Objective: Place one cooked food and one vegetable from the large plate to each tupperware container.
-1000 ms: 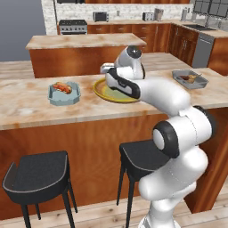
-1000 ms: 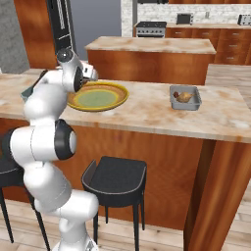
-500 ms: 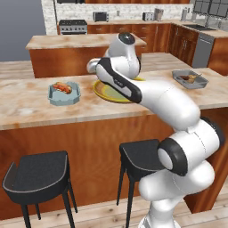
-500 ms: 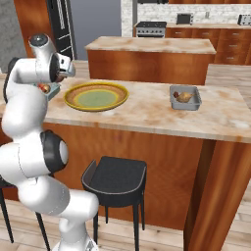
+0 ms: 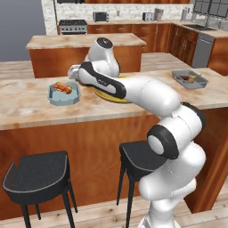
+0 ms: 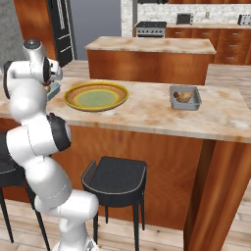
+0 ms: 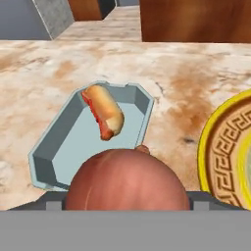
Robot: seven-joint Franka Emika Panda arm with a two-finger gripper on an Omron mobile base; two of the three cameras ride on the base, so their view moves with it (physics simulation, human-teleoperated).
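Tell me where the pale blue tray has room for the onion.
Bare floor in the pale blue-grey cut-corner tray lies between the red-and-tan hot dog and the wall nearest the round reddish-brown onion. The hot dog's far end is crowded.

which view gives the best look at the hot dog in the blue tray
The hand view: the hot dog lies across the pale blue-grey tray, seen large from above, bun and red filling clear. The left base view shows the hot dog small but recognisable in that tray. In the right base view the arm blocks it.
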